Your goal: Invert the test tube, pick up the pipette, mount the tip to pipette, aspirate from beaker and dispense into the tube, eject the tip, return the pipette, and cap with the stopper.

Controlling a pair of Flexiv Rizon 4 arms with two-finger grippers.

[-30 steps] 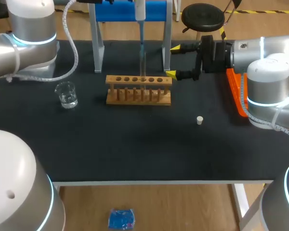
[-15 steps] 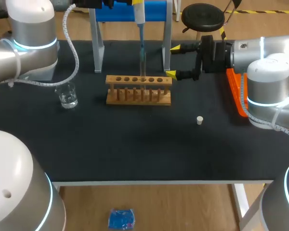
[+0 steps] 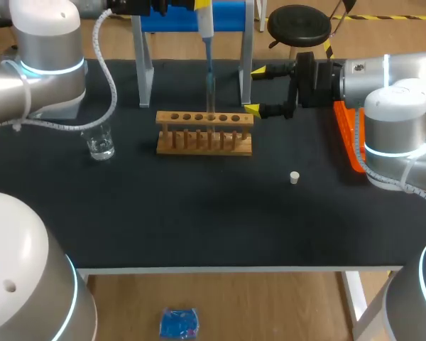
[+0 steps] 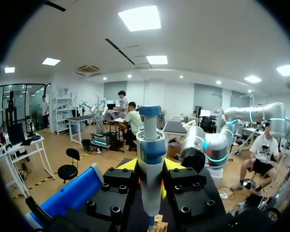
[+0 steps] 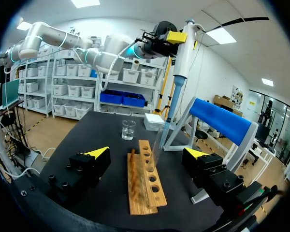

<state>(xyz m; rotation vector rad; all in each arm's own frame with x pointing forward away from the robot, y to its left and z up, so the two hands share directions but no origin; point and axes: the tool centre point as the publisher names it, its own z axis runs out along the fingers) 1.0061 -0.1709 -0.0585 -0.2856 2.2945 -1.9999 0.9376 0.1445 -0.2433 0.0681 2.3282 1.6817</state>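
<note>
One pipette (image 3: pixel 206 25), clenched in the left tool (image 4: pixel 150 167), hangs tip-down over the one test tube (image 5: pixel 155 151) in the single wooden rack (image 3: pixel 204 132); right tool (image 3: pixel 255 90) released, fingers spread beside the rack's end; one beaker (image 3: pixel 99 139), one stopper (image 3: pixel 295 177) on the surface (image 3: pixel 199 213); only the head view catches the stopper, only the left wrist view the grip up close.

The rack (image 3: pixel 204 132) is smooth, pale-brown bare wood, the beaker (image 3: pixel 98 139) clear shiny glass, the pipette (image 4: pixel 150 159) glossy white and blue plastic, the stopper (image 3: pixel 295 177) matt off-white, and the table (image 3: pixel 199 213) a matt black, faintly textured sheet.
</note>
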